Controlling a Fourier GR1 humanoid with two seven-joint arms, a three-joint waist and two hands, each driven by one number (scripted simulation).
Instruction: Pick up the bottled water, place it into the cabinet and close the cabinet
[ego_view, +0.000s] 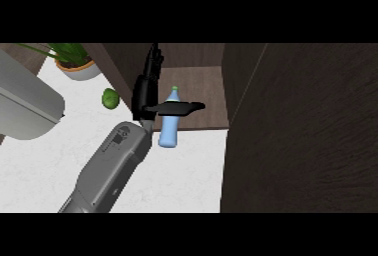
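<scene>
Fingers (151, 70) of the left hand (145, 101) point up along the cabinet (118, 60) wall, thumb out across the bottle (169, 132), not gripping it. Just right of them the bottle tilts over the shelf (199, 80) lip, its base hanging above the bench (177, 170). Best grip it, carry it deeper and stand it upright before letting go. Farther right, the door (295, 125) stands open.

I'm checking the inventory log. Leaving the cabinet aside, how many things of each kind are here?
Bottled water: 1, at the shelf lip
Potted plant: 1
Small green round thing: 1
Large grey appliance: 1
Total: 4
</scene>
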